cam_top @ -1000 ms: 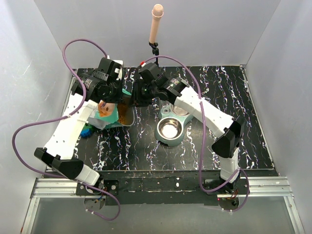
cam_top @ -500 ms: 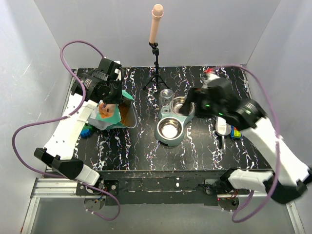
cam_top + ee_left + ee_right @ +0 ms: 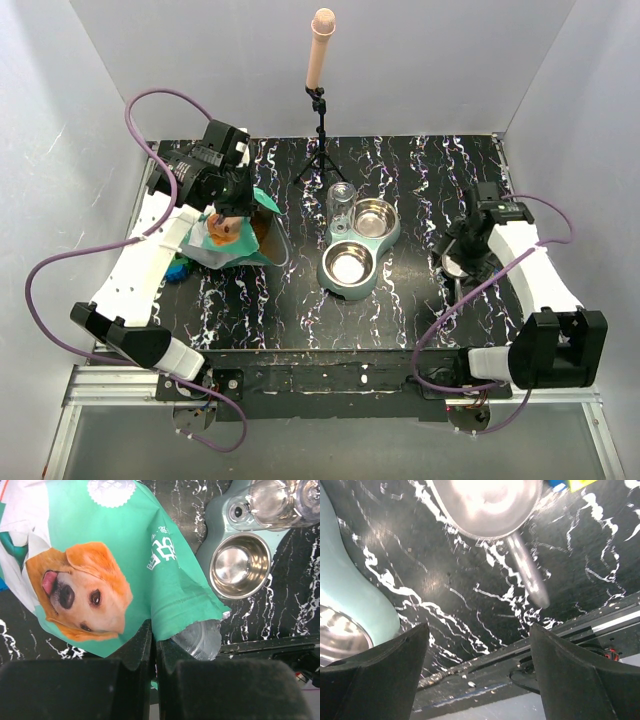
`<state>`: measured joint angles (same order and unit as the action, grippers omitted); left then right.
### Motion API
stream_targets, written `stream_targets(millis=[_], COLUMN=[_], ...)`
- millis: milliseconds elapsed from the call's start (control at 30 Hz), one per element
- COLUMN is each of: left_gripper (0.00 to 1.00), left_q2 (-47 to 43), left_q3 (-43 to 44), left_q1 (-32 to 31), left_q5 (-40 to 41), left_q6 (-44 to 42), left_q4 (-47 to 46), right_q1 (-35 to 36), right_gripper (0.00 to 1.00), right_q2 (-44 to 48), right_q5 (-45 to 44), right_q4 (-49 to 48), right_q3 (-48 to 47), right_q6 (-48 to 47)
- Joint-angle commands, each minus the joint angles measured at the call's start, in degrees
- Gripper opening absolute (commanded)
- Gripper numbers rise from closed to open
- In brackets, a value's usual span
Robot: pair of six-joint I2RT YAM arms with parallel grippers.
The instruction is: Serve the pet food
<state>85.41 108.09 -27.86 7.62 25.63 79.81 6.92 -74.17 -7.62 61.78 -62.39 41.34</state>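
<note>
A teal-green bag with a dog's face stands tilted at the table's left. My left gripper is shut on its upper edge, next to a clear plastic flap. A brownish patch, the pet food, shows dimly at the bag's right-hand opening; no kibble shows in the wrist views. The teal feeder holds two steel bowls, both bare metal inside. My right gripper hangs open at the table's right, just above a metal scoop lying there, with nothing between its fingers.
A clear water bottle stands on the feeder's back left. A tripod with a pinkish cylinder stands at the back centre. Coloured blocks peek in at the right wrist view's top edge, and a blue object lies left of the bag.
My right arm has swung from beside the bag across to the table's right side and its jaws have opened. The scoop now lies on the table. My left gripper keeps hold of the bag.
</note>
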Motion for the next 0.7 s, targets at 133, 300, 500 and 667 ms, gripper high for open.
stream_targets(millis=[133, 300, 500, 667], left_gripper=[0.0, 0.0, 0.0, 0.0], left_q2=[-3.3, -3.0, -2.6, -2.5], left_q3=[-0.3, -0.2, 0.0, -0.5], left_q1=[-0.1, -0.1, -0.1, -0.1], left_q5=[-6.0, -7.0, -7.5, -7.5], left_q6=[2.5, 3.1, 3.3, 3.5], left_q4=[-6.6, -6.8, -6.7, -7.4], right_q1=[-17.0, -22.0, -22.7, -22.7], right_gripper=[0.88, 0.86, 0.84, 0.85], right_q2=[1.0, -0.5, -2.8, -1.0], right_q5=[13.0, 18.9, 21.2, 18.0], right_q4=[-8.9, -15.3, -21.3, -22.0], right_q3=[3.9, 8.5, 11.9, 13.6], right_q6=[-5.0, -2.5, -1.4, -6.3])
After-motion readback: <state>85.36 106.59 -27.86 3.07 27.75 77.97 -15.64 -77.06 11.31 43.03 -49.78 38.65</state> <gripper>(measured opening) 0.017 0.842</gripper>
